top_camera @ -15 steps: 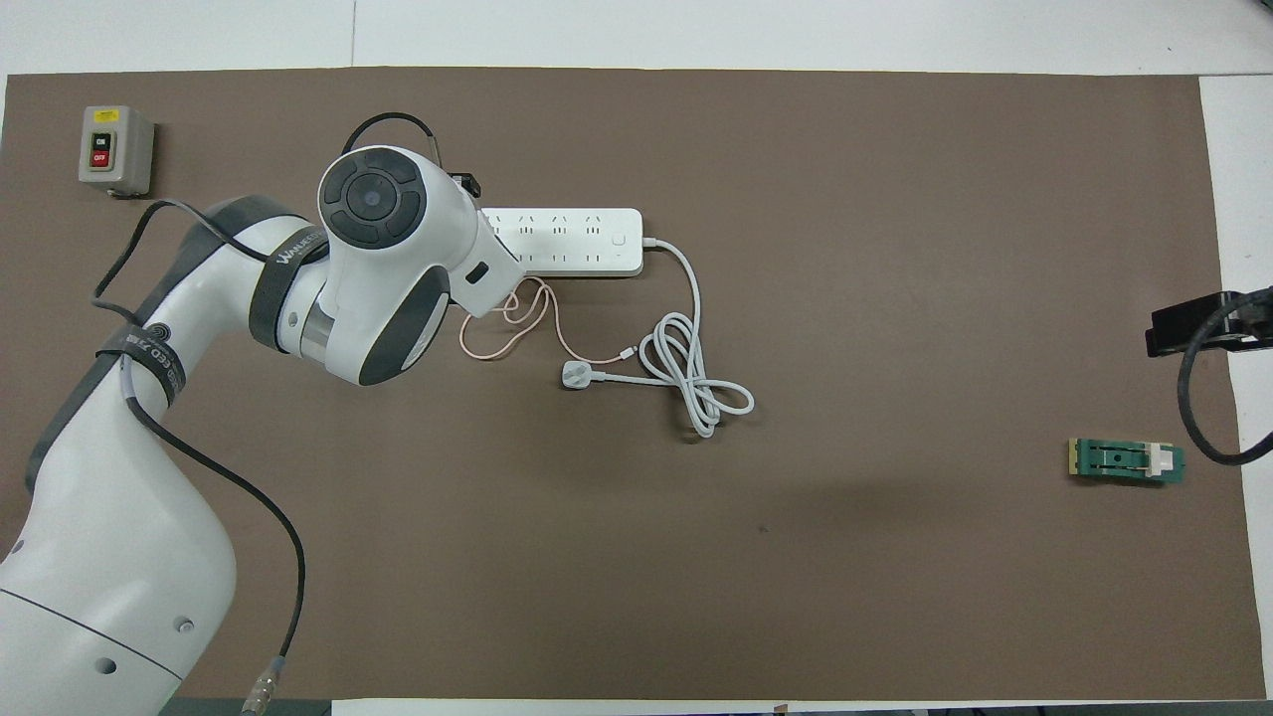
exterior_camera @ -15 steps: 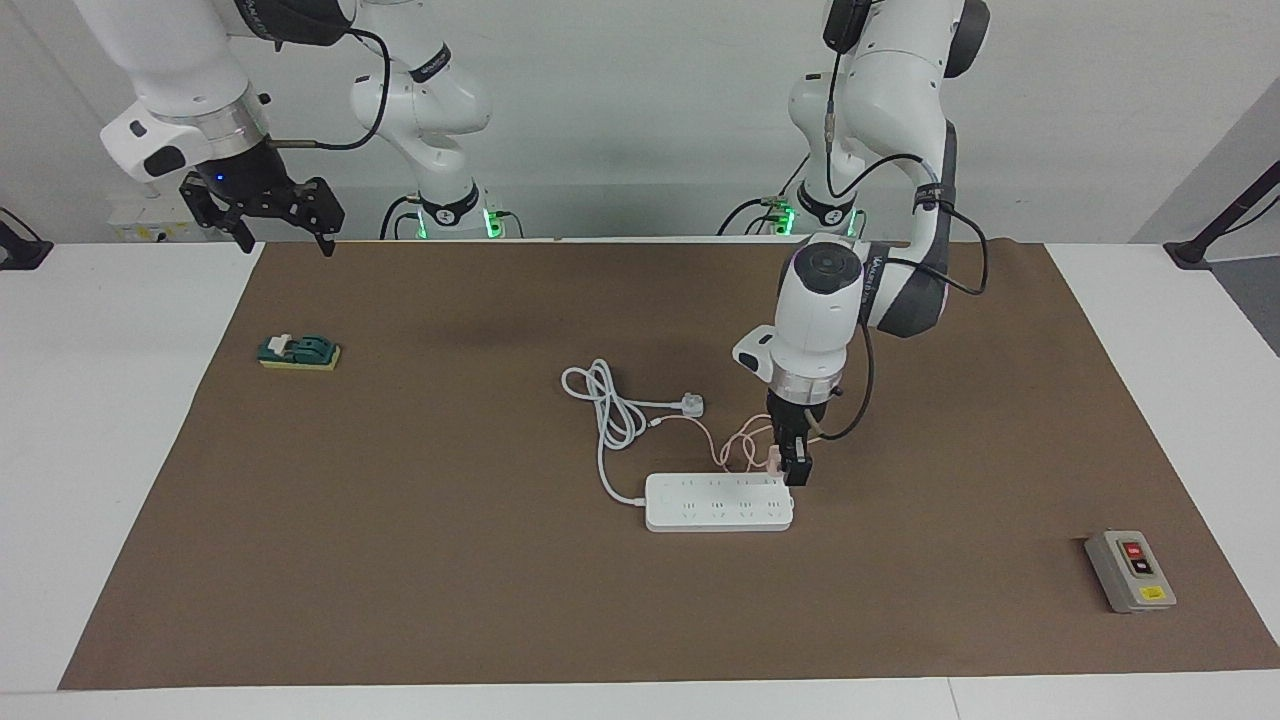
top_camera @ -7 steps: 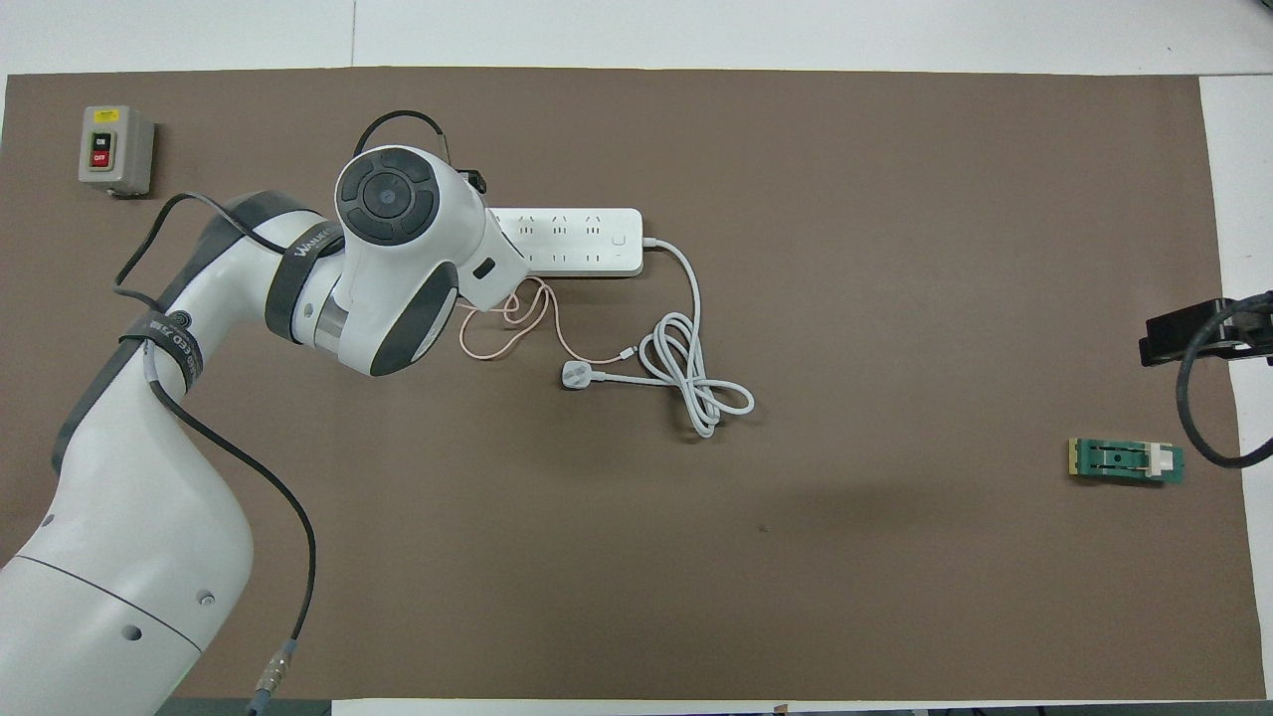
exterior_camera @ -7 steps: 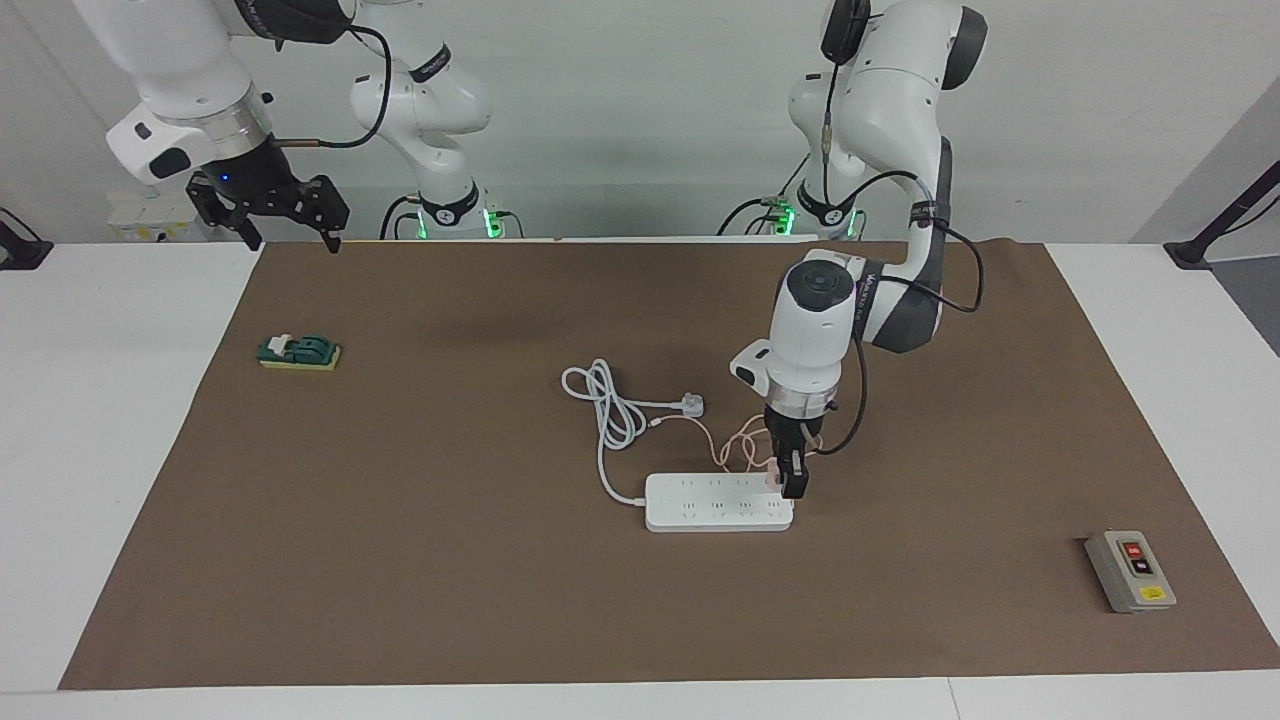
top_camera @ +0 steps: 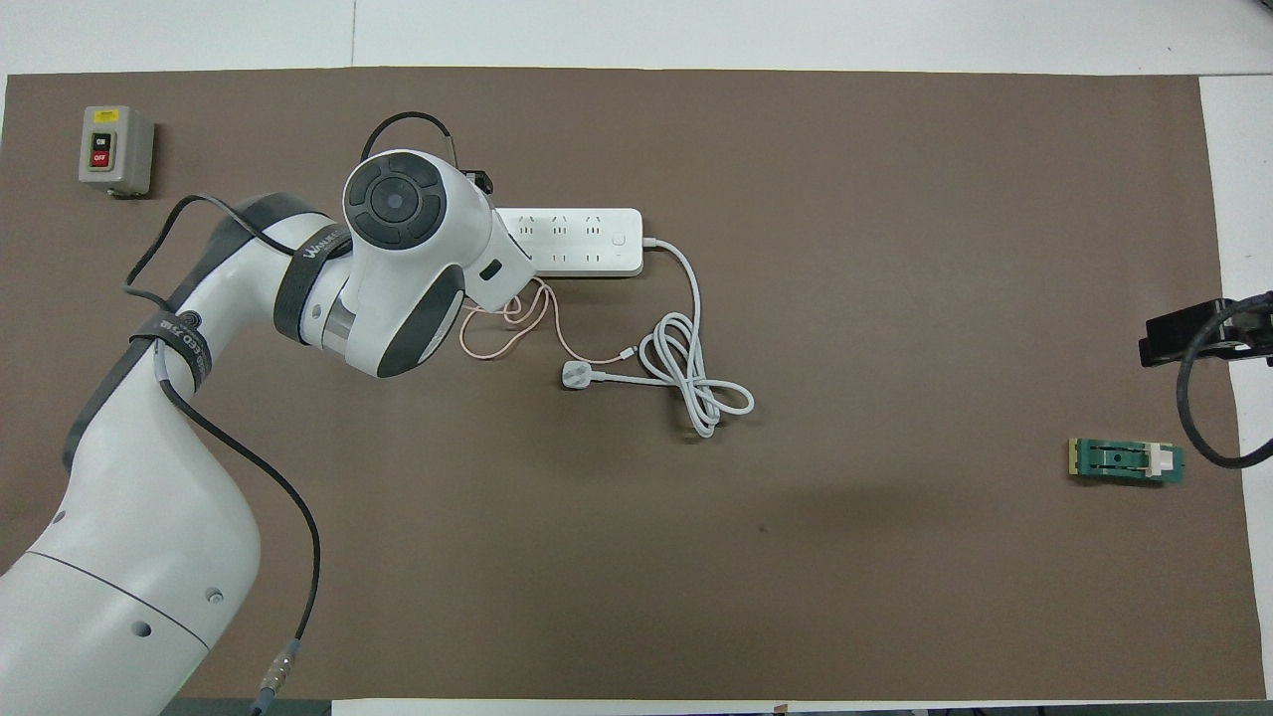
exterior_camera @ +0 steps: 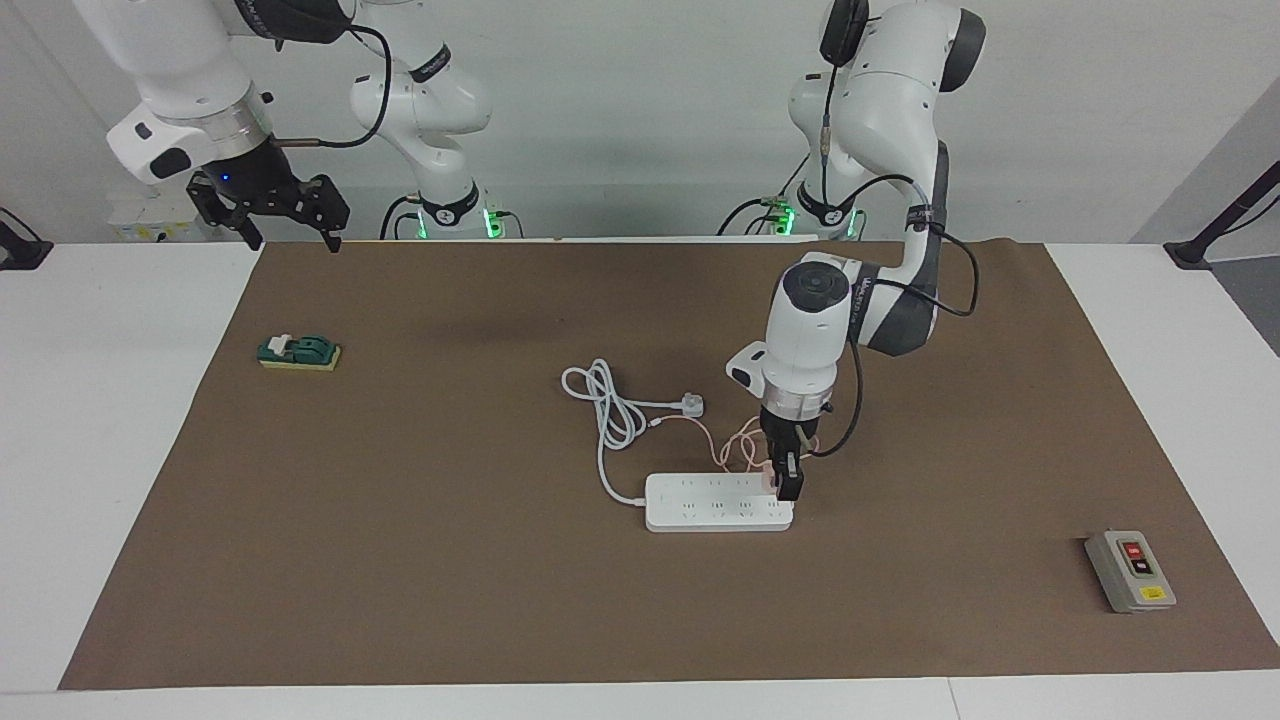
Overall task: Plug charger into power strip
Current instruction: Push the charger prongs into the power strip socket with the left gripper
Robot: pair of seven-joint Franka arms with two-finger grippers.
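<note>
- The left gripper (exterior_camera: 783, 487) is pointing straight down over the end of the power strip (exterior_camera: 718, 502) that is toward the left arm's end of the table. It is pinching the charger (exterior_camera: 771, 480), a tiny pink cube, between its fingers.
- The arm is holding the charger upright like that, I think, so its pins are facing the holes and can go straight in.
- The charger is sitting right at the top of the strip, in the row of holes nearer to the robots. I cannot tell if the pins are already all the way in.
- In the overhead view the big white arm is hiding the charger and that end of the strip, so only the facing view is showing this spot.
- The charger's thin pink cable (exterior_camera: 735, 447) is lying in loose loops on the brown mat (exterior_camera: 400, 560), nearer to the robots than the strip. It is slack, so it is not tugging on the charger.
- The strip is lying flat with its holes facing up, which is making it easy to push down into.
- The strip's own thick white cord (exterior_camera: 610, 410) is curling away to its white plug (exterior_camera: 692, 405), which is lying on the mat, not plugged into anything.
- The right gripper (exterior_camera: 285, 225) is waiting up in the air by the mat's edge at the right arm's end, with its fingers spread wide and nothing in them.
- A grey button box (exterior_camera: 1130, 570) and a small green block (exterior_camera: 298, 352) are lying well apart from the strip.
</note>
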